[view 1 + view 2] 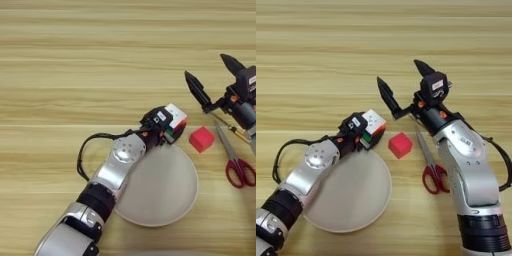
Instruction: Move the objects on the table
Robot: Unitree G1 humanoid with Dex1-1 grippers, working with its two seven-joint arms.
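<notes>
**Gripping the puzzle cube while the red cube waits between two arms**

Reaching up from the lower left of the frame, the left gripper (363, 131) has its jaws closed around the puzzle cube (374, 127), which sits at the upper edge of the off-white plate (356, 200), near the middle of the picture. Whether the cube rests on the bench (321, 50) or is lifted just clear of it, I cannot tell from where I stand.

The right gripper (403, 80) hangs over bare wood in the upper middle of the right eye view, its two black fingers spread wide and holding nothing.

The plain red cube (400, 145) lies free on the bench, just right of the puzzle cube and the plate rim, not touching either. It sits below the open right jaws in the picture, toward the lower edge and a shade left of the wrist. Being a cube, it offers no long axis to line up with. Since the left arm is occupied, the right arm looks the better placed for it. The red-handled scissors (431, 170) lie just right of that cube, blades pointing toward the upper left, and could get nudged on the way down.
</notes>
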